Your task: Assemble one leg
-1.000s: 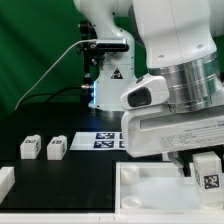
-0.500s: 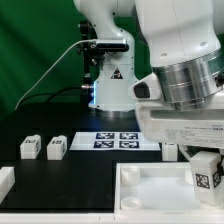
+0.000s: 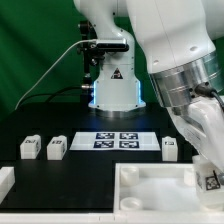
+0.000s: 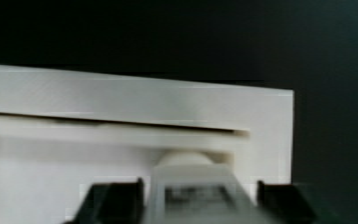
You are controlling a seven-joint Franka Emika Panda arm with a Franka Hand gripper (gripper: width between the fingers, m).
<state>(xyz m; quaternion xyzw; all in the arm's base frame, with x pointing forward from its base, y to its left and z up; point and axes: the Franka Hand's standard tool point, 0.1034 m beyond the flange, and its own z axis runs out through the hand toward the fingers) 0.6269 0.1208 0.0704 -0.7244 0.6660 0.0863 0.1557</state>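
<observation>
My gripper [image 3: 211,170] is at the exterior view's far right, shut on a leg [image 3: 212,180], a small white block with a black tag. It holds the leg over the right corner of the big white tray-like piece [image 3: 150,178]. In the wrist view the dark fingers [image 4: 114,205] flank the blurred leg [image 4: 190,192], with the gripper [image 4: 190,205] just above the tray's white surface [image 4: 87,100]. Three more legs stand on the black table: two at the left [image 3: 30,147] [image 3: 56,148] and one at the right [image 3: 170,148].
The marker board [image 3: 115,140] lies on the table in front of the robot base [image 3: 112,85]. A white piece [image 3: 5,181] sits at the lower left edge. The arm's large body fills the upper right.
The arm has swung to the exterior view's right and turned, carrying the leg right and slightly down. The leg on the table behind it is now uncovered.
</observation>
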